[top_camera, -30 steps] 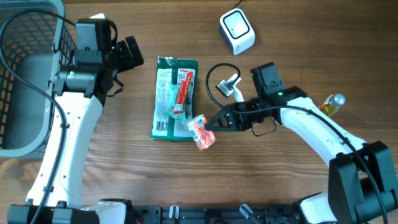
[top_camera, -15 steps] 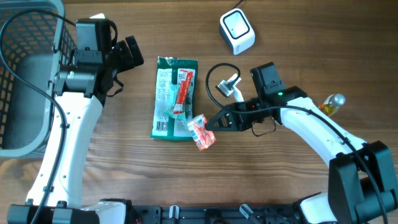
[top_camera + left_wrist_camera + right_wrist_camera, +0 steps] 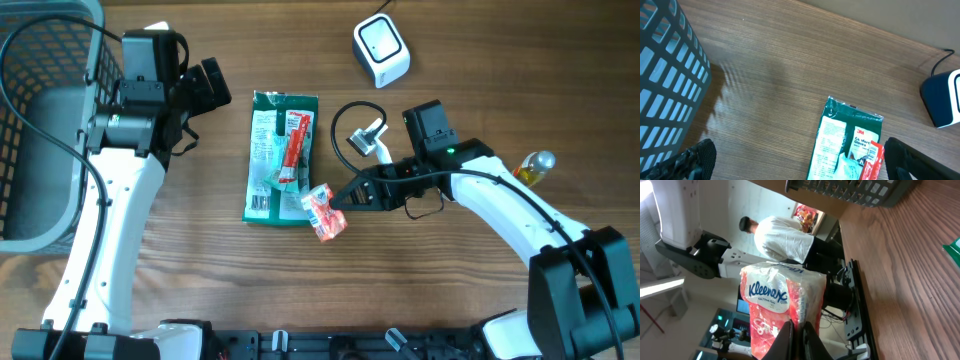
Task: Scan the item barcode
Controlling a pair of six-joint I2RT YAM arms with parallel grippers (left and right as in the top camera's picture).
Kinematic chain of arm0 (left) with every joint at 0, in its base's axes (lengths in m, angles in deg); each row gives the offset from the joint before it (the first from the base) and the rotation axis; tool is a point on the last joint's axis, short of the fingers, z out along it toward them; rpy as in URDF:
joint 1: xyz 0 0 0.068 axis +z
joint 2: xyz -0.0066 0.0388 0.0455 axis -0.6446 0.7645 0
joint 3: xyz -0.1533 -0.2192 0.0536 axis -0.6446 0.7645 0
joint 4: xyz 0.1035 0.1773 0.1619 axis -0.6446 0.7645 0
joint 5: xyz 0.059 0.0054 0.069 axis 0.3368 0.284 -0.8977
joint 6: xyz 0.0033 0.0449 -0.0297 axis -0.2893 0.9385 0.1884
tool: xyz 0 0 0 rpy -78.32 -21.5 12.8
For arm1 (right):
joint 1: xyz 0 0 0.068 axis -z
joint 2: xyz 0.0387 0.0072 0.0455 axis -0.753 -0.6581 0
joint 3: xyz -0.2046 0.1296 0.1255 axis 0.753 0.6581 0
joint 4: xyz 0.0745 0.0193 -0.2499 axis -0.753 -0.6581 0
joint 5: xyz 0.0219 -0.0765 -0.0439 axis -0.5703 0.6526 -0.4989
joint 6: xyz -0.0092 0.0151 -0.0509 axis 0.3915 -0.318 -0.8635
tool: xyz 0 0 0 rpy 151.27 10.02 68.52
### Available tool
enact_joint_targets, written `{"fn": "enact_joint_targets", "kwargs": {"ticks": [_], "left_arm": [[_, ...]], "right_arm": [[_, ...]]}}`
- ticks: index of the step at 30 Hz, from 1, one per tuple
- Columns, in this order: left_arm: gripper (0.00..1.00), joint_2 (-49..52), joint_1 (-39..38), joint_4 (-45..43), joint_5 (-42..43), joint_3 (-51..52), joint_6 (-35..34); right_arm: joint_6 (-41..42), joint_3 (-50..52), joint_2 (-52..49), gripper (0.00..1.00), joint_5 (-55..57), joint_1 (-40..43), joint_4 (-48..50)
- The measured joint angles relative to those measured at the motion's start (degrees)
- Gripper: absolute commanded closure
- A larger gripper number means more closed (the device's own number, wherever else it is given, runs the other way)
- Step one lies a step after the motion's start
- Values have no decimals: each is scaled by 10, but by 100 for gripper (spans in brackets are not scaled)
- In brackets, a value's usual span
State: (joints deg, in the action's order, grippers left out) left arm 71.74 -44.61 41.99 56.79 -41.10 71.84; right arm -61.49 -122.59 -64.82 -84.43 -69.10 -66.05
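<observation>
No movement noted since the earlier frames; both arms are parked as before. The Kleenex pack (image 3: 322, 212) is pinched by its wrapper in the right hand (image 3: 337, 198), jaws nearly closed, at lower centre of the overhead, at the lower right corner of the green glove packet (image 3: 282, 155). The branding is faced to the wrist camera, so the barcode is probably turned elsewhere. The scanner (image 3: 381, 47) is sat at top centre, well apart; the pack is not yet presented. The left hand (image 3: 212, 88) is held wide and empty beside the basket (image 3: 40, 60), likely kept clear of the scan path.
</observation>
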Motion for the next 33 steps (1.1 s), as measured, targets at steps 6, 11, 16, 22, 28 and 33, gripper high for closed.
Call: {"fn": "enact_joint_targets", "kwargs": {"ticks": [6,11,16,22,28,33], "left_arm": [[0,0,0,0,0,0,0],[0,0,0,0,0,0,0],[0,0,0,0,0,0,0],[0,0,0,0,0,0,0],[0,0,0,0,0,0,0],[0,0,0,0,0,0,0]], "right_arm": [[0,0,0,96,0,0,0],[0,0,0,96,0,0,0],[0,0,0,96,0,0,0],[0,0,0,96,0,0,0],[0,0,0,96,0,0,0],[0,0,0,96,0,0,0]]}}
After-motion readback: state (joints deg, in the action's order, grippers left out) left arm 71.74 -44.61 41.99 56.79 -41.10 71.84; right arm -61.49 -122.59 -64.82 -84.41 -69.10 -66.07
